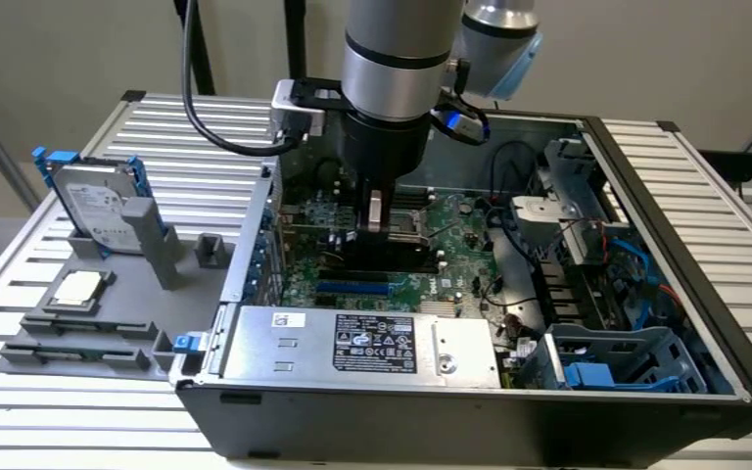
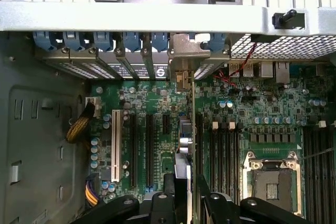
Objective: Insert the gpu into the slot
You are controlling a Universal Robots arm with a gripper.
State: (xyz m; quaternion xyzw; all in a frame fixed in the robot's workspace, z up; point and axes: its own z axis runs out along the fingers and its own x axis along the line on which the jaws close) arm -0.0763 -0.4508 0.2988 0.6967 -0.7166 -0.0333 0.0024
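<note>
Matt black on the gpu (image 1: 383, 259), bright smooth blue plastic on the slot (image 1: 353, 290), dull silver sheet metal on the power-supply box (image 1: 278, 345), ribbed pale metal on the worktop (image 1: 200, 132).

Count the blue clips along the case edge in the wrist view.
6: five blue clips in a row on one side of the bracket of the gpu, one more on its other side. The bracket may hide others.

Arm (image 1: 396, 59) upright, claw (image 1: 376, 227) pointing straight down, clamped tight
</note>
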